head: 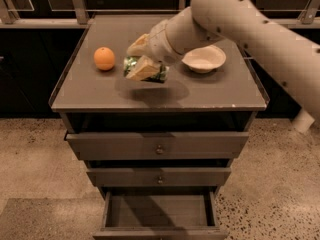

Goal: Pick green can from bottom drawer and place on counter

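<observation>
Claw (138, 59) clamps dented green can (130, 63) above flat grey-brown counter (95, 91).

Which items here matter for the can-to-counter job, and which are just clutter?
Job:
- green can, held in the gripper, fingers shut on it, above the counter
- bottom drawer, pulled open

Lying about:
- orange, on the counter
- white bowl, on the counter

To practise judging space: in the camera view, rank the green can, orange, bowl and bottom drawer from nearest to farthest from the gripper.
1. green can, clamped in the gripper above the counter.
2. orange, picture-left.
3. bowl, picture-right.
4. bottom drawer, open, lowest.
</observation>
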Tool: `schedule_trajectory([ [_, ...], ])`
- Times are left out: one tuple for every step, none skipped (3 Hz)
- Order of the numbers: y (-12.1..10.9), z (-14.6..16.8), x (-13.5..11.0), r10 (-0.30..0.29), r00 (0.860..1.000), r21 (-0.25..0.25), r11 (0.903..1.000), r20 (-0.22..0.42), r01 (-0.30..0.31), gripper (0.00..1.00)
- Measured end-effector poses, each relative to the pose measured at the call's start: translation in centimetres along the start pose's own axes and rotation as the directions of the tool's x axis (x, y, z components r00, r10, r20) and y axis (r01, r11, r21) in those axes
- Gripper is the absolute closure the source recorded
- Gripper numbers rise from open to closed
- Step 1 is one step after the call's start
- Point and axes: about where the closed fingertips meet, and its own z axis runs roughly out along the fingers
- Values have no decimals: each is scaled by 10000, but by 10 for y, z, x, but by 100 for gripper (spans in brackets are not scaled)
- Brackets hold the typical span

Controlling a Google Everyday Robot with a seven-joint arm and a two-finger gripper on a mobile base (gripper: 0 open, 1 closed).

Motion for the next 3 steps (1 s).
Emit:
schedule_trajectory([
  [-11, 40, 4, -141, 9993, -828, 9964, 342, 169, 100],
  [-12, 42, 1, -150, 9991, -858, 9961, 402, 184, 82],
  [-11, 42, 1, -150, 9991, -858, 9961, 400, 184, 58],
])
